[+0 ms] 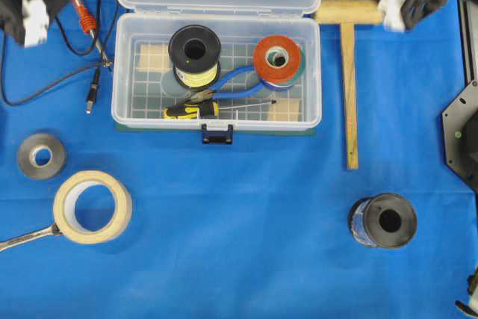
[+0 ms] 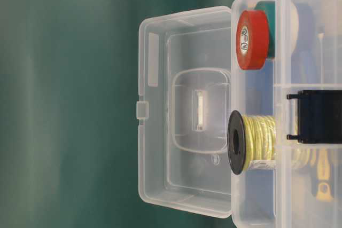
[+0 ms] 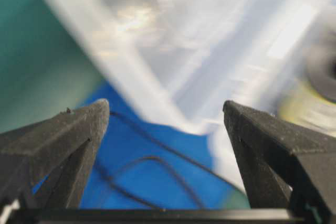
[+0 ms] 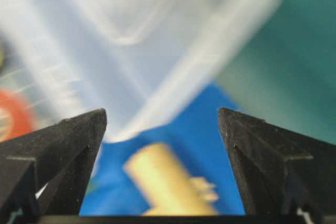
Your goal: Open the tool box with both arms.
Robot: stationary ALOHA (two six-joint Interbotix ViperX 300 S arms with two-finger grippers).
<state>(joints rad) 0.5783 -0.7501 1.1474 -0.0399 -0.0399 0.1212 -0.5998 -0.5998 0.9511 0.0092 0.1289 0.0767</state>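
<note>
Tool box [image 1: 216,80] sat at the blue cloth's [image 1: 239,259] far middle, lid swung fully back. Left gripper [image 3: 165,116] and right gripper [image 4: 161,116] flanked it, spread wide, holding nothing.

My work surface is a table under a blue cloth [image 1: 246,222]. On it, at centre rear, sits the clear tool box [image 1: 125,102], lid swung back; left of it I see a black cable [image 1: 45,84] and an orange-handled tool [image 1: 81,10]. Right lies a wooden mallet [image 1: 349,72]; nearer the front, a grey tape roll [image 1: 41,156], a cream masking-tape roll [image 1: 92,206], a wrench [image 1: 26,238] and a dark spool [image 1: 382,220].
</note>
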